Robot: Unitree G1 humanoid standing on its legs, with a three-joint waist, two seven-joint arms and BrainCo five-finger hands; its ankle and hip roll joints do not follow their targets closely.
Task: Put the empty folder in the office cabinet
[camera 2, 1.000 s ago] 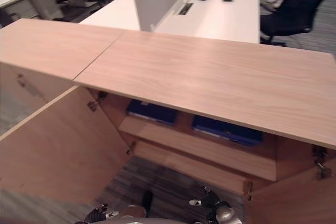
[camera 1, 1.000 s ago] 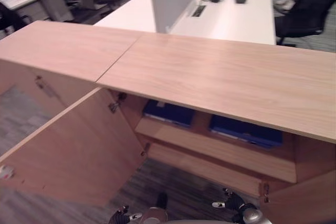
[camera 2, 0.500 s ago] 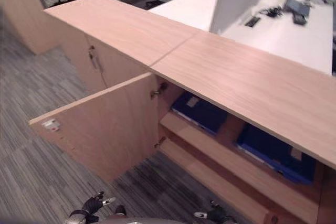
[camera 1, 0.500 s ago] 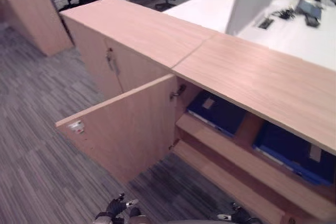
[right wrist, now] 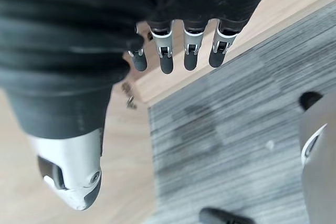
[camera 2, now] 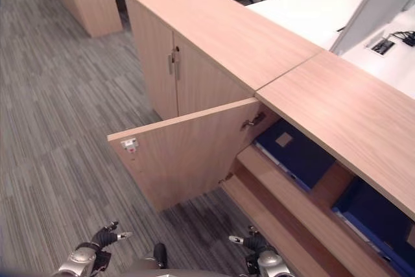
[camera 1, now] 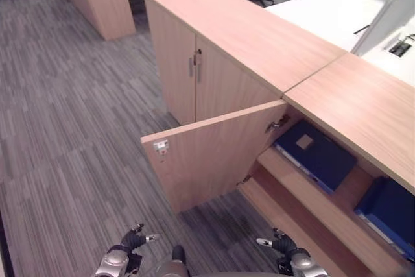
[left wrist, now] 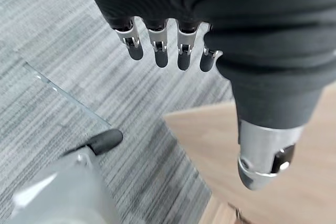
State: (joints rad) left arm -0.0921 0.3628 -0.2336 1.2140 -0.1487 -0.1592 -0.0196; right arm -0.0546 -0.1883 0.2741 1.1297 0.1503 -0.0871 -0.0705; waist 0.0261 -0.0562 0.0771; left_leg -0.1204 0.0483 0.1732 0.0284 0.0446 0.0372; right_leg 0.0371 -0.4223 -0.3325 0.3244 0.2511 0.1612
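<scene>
My view has swung left over the last second: the cabinet (camera 1: 272, 63) that filled the frame now sits to the right, and grey carpet (camera 1: 71, 128) takes up the left, so I read this as my body turning, not the furniture moving. My left hand (camera 1: 133, 241) hangs low at the near edge, fingers straight and relaxed, holding nothing; my right hand (camera 1: 280, 244) hangs the same way, released and empty. The open door (camera 1: 207, 157) of the office cabinet stands out toward me, and on the upper shelf (camera 1: 305, 183) behind it lies a dark blue folder (camera 1: 316, 154), flat, with a second blue folder (camera 1: 392, 215) further right on the same shelf. Beside the open section, to the left and farther off, a pair of closed doors (camera 1: 194, 79) stays shut. I judge the folder is already placed, since neither hand carries anything; which of the two is the empty one I cannot tell. Turning away suggests the placing is finished, with the door not yet closed.
</scene>
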